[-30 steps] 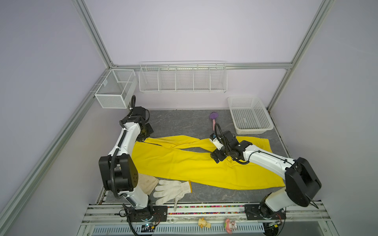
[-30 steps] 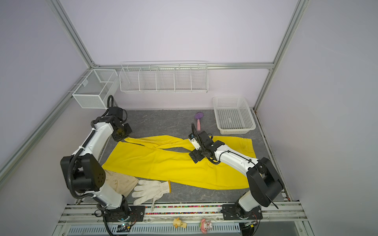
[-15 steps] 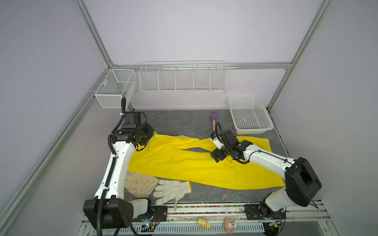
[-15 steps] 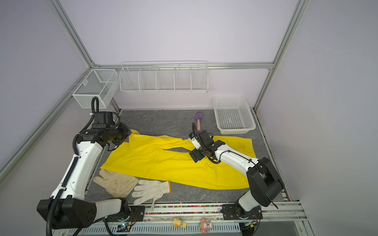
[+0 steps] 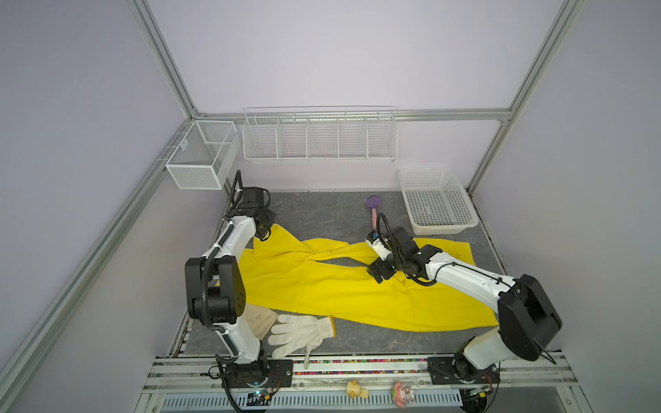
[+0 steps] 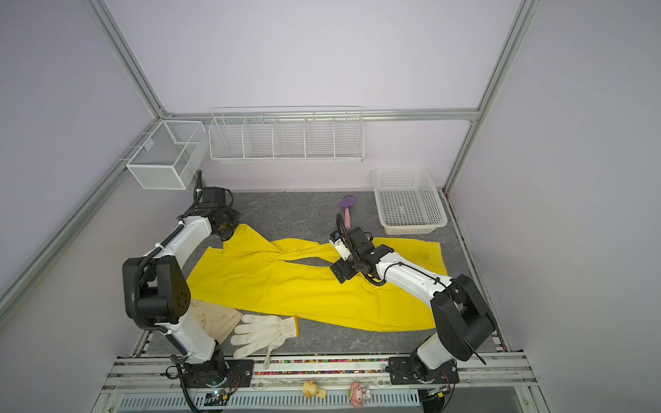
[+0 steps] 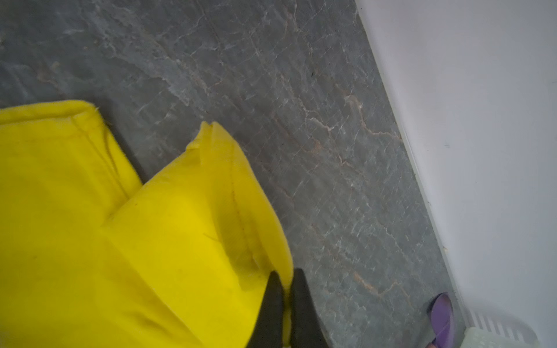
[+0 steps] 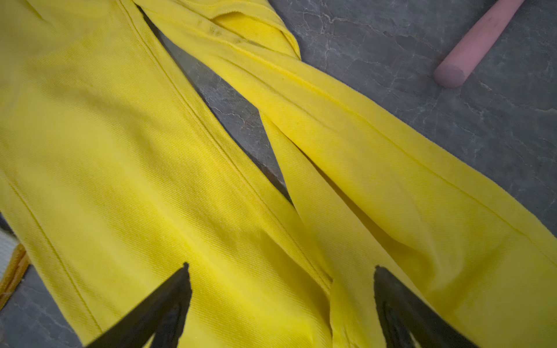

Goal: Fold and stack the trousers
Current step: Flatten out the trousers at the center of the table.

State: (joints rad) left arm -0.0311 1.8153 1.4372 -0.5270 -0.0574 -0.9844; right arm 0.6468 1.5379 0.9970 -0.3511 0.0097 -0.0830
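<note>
Left gripper (image 7: 284,281) pinching trousers (image 5: 322,286) edge; right gripper (image 8: 281,268) spread wide over the legs.
Yellow hem is clamped between the left tips, and the rest lies on the grey table (image 7: 301,90) beyond them. Right tips straddle the gap between the legs, pink handle (image 8: 473,45) well ahead.

Cream glove (image 5: 260,317) half behind left arm (image 5: 214,286); trousers (image 5: 322,286) partly beneath right arm (image 5: 465,279).

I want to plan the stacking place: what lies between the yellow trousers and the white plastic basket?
Only a narrow strip of bare grey tabletop lies between the trousers and the basket. Both top views show it.
</note>
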